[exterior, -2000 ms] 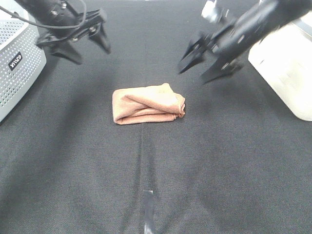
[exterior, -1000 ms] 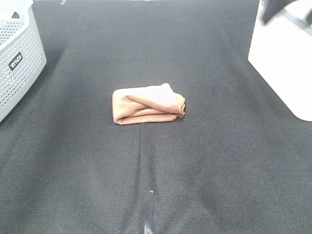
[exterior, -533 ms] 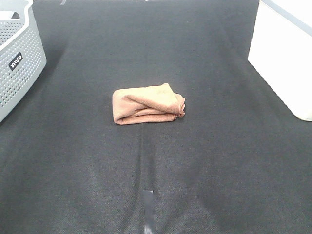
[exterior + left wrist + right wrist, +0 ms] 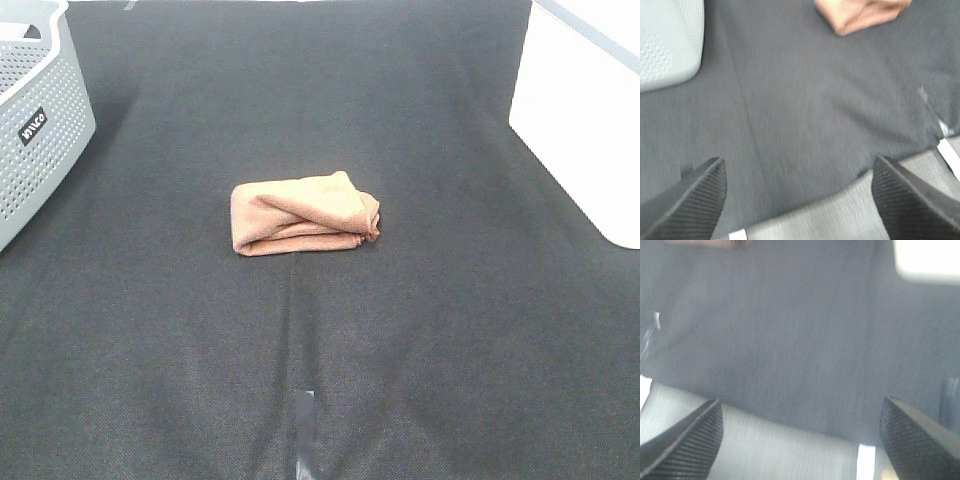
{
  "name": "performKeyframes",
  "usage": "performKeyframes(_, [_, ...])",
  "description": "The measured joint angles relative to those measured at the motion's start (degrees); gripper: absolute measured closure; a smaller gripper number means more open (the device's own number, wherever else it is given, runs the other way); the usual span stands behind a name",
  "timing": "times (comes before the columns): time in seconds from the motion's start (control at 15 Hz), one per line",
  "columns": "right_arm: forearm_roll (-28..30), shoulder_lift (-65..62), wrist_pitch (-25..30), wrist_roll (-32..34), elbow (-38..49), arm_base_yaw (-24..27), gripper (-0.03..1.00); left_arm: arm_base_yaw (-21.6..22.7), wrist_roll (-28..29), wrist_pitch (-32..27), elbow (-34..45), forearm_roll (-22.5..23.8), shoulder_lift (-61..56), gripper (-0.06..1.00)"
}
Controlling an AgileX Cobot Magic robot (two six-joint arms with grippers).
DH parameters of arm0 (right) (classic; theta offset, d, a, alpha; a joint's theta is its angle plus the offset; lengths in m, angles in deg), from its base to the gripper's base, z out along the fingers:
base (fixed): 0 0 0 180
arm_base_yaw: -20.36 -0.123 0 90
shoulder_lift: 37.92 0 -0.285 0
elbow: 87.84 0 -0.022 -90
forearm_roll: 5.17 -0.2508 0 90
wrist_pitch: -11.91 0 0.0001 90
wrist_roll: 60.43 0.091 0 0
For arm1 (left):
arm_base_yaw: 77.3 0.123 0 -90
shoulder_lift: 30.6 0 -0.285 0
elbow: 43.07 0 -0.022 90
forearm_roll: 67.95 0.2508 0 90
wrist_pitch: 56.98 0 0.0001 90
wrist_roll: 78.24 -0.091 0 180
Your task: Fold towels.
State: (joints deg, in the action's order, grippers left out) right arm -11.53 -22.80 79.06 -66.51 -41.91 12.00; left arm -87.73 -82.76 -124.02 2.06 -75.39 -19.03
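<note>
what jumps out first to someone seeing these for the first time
A folded brown towel lies alone mid-way across a black cloth-covered table. A grey perforated basket sits at the far left edge and a white box at the far right. Neither arm shows in the high view; both wrist views show open jaws holding nothing.

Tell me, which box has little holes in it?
The grey basket at the table's left edge. Its walls are dotted with holes, while the white box on the right is smooth.

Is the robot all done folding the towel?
Looks nearly done: the brown towel lies folded in a small bundle on the black cloth. Nothing is in hand; left gripper and right gripper have open, empty jaws. Maybe left: tidying the slightly uneven folds.
</note>
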Motion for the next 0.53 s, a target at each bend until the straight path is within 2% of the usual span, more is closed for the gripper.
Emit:
performKeyframes(0.2, [-0.06,-4.47,-4.53,-1.09,2.01,0.0,0.17,0.0,-2.81,4.7,2.46,-1.38,-0.92,0.19])
performKeyframes(0.53, [-0.06,-4.47,-5.44,-1.09,2.29,0.0,0.17,0.0,-3.67,6.25,3.44,-1.72,-0.92,0.19])
